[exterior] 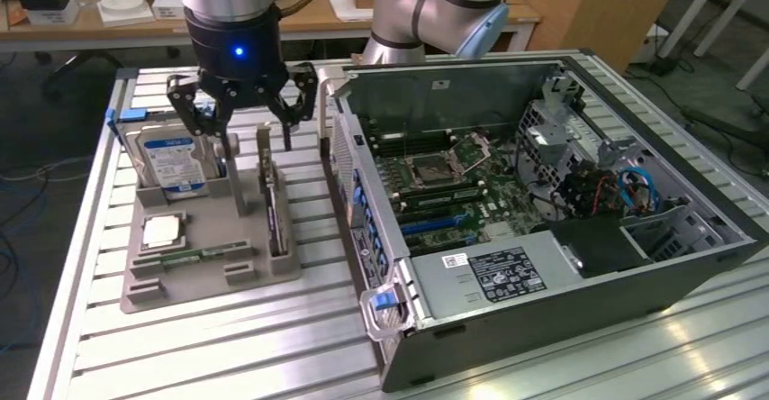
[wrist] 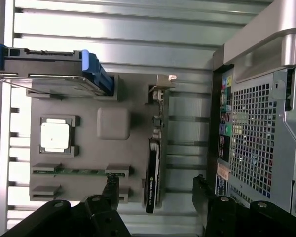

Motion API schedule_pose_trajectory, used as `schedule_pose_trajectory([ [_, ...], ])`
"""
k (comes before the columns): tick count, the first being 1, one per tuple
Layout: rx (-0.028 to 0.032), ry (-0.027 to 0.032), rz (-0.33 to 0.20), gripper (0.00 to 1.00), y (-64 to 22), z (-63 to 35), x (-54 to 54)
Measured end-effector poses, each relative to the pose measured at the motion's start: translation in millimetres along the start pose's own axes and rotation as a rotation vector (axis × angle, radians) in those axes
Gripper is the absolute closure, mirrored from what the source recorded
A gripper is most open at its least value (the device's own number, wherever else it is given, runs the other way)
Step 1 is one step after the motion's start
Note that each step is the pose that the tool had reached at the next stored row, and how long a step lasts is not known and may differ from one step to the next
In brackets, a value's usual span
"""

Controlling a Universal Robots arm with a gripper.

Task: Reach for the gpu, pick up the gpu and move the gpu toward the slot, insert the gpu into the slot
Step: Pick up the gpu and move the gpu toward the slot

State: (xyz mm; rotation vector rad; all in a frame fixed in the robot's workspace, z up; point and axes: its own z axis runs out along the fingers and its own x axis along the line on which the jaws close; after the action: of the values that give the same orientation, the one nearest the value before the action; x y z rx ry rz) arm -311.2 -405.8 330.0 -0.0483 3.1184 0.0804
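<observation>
The gpu [exterior: 274, 197] is a thin dark card with a silver end bracket. It stands on edge in the grey holder tray [exterior: 204, 283] at the exterior view's left. My gripper [exterior: 247, 121] hangs open just above the tray's far end, its fingers spread wider than the card and touching nothing. From the wrist view, the gpu [wrist: 155, 148] runs edge-on between the two dark fingertips [wrist: 111, 187], and the gripper [wrist: 155, 190] is centred over the card's end. The blue expansion slots [exterior: 438, 224] lie on the motherboard inside the open computer case [exterior: 541, 193].
A blue-labelled hard drive [exterior: 175, 161] stands in the tray beside the gripper, with a square CPU chip [exterior: 162, 231] and a memory stick [exterior: 198, 256] nearer the front. The case wall [wrist: 256, 133] rises close beside the gpu. Slatted aluminium table [exterior: 216, 346] lies all around.
</observation>
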Motion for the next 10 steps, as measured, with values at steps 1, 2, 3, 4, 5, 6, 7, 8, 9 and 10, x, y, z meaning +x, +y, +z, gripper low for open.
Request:
schedule_pose_trajectory([
  [1,-0.0001,-0.0001,0.000,0.29,-0.3,1.2,-1.0],
  [2,-0.0001,-0.0001,0.000,0.29,-0.6,2.3,-2.0],
  [3,-0.0002,-0.0002,0.000,0.29,-0.9,3.5,-2.6],
  [4,-0.0003,-0.0001,0.000,0.29,-1.1,4.7,-2.9],
  [5,-0.0005,-0.0001,0.000,0.29,-1.3,5.8,-3.2],
  [6,-0.0006,-0.0001,0.000,0.29,-1.6,6.8,-3.4],
  [7,-0.0010,-0.0001,0.000,0.29,-1.8,8.0,-3.5],
  [8,-0.0014,-0.0001,0.000,0.29,-2.2,9.2,-3.7],
  [9,-0.0019,-0.0001,0.000,0.29,-2.6,10.4,-3.8],
  [10,-0.0025,-0.0002,0.000,0.29,-3.0,11.6,-4.0],
])
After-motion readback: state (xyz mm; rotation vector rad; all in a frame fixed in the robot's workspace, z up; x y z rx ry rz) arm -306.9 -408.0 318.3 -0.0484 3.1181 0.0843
